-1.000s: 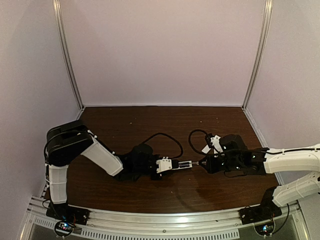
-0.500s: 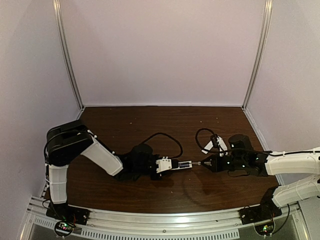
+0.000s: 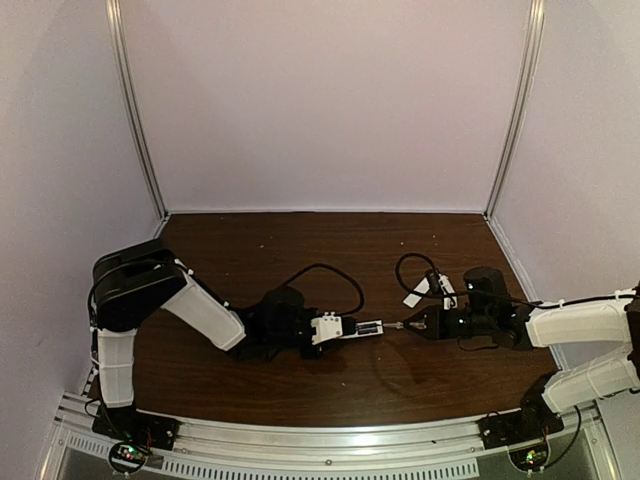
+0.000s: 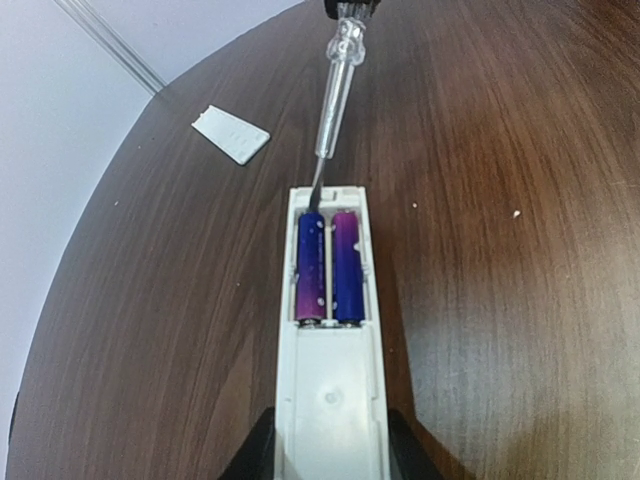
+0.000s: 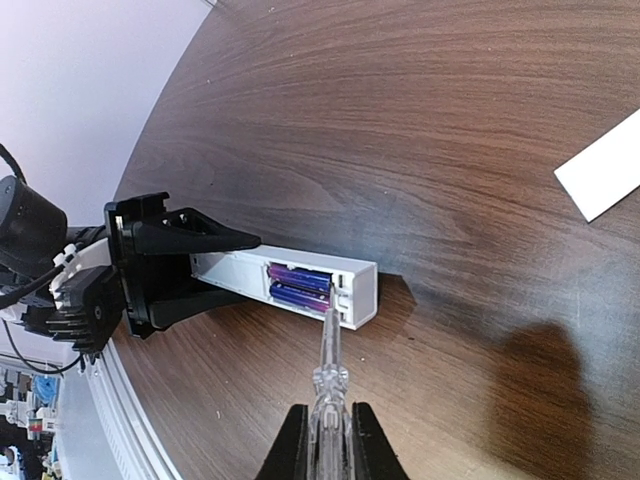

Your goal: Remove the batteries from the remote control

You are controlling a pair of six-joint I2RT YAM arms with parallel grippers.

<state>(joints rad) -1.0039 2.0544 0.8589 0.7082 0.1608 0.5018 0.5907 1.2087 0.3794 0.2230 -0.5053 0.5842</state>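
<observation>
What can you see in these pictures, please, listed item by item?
remote control: one, white, held above the table with its battery compartment open
batteries: two, purple-blue, side by side in the open compartment
screwdriver: one, clear handle, tip at the far end of the compartment
battery cover: one, white, flat on the table, apart from the remote control
table: one, dark brown wood, under everything
left gripper: one, black, closed on the remote control's end
right gripper: one, black, closed on the screwdriver's handle
</observation>
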